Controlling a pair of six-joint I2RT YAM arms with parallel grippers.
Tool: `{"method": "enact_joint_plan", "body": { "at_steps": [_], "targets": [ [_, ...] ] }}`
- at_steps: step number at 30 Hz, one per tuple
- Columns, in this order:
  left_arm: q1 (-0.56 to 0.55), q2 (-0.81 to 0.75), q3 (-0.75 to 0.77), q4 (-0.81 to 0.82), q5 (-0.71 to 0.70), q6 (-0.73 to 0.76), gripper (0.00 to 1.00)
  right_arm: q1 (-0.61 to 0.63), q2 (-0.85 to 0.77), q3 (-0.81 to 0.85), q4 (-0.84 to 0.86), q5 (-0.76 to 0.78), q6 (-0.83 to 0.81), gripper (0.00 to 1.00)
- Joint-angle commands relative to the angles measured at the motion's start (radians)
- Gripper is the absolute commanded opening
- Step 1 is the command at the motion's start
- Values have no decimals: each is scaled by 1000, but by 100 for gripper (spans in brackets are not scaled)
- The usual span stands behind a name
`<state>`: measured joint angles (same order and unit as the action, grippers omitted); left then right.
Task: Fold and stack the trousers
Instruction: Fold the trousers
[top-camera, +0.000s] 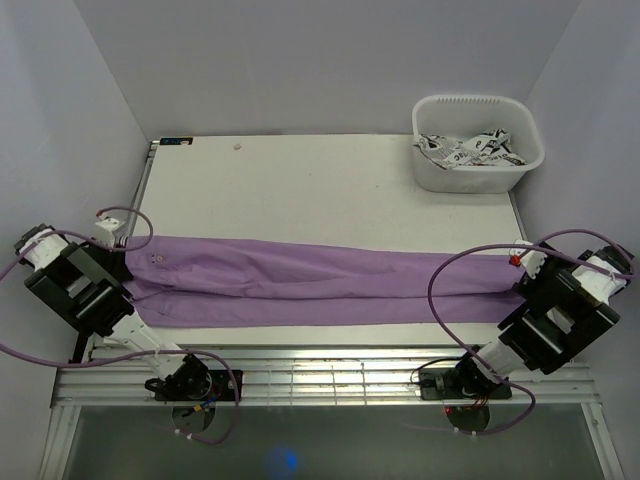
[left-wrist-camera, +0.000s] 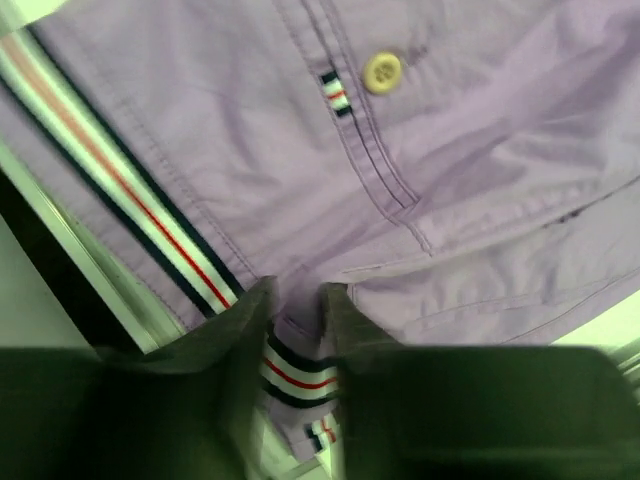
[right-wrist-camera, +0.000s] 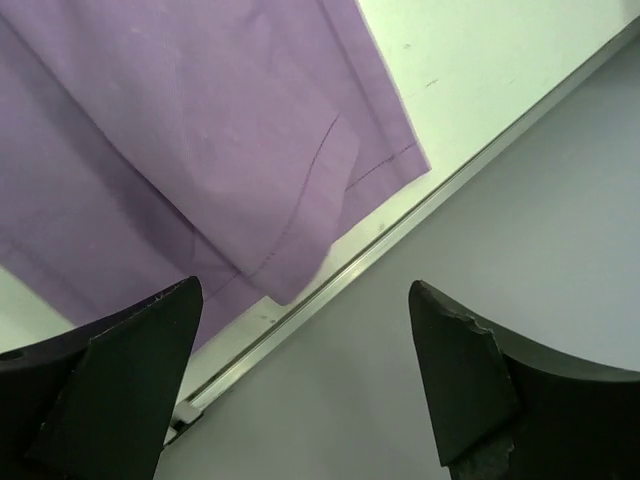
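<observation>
The lilac-purple soft-fabric long trousers (top-camera: 320, 282) lie spread flat along the near edge of the white bench (top-camera: 330, 190). The waist is at the left edge and the leg ends at the right edge. A white plastic basket (top-camera: 470, 178) stands at the far right corner, and in it lies a crumpled black-and-white patterned cloth (top-camera: 470, 150). The left gripper (left-wrist-camera: 297, 300) is low at the left edge and is letting go of the striped inner waistband. The right gripper (right-wrist-camera: 303, 290) hovers over the leg ends at the right edge, with its fingers wide apart and holding nothing.
</observation>
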<state>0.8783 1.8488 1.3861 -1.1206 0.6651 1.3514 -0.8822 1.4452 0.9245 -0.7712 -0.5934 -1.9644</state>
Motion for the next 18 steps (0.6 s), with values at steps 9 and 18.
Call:
{"method": "enact_joint_plan", "body": {
  "at_steps": [9,18],
  "targets": [
    [76,-209,-47,-203,119,388,98,-77,33,356,-393,-95,-206,92],
    [48,-162,22,-281,258,189,86,185,-32,268,-467,-33,-96,86]
  ]
}}
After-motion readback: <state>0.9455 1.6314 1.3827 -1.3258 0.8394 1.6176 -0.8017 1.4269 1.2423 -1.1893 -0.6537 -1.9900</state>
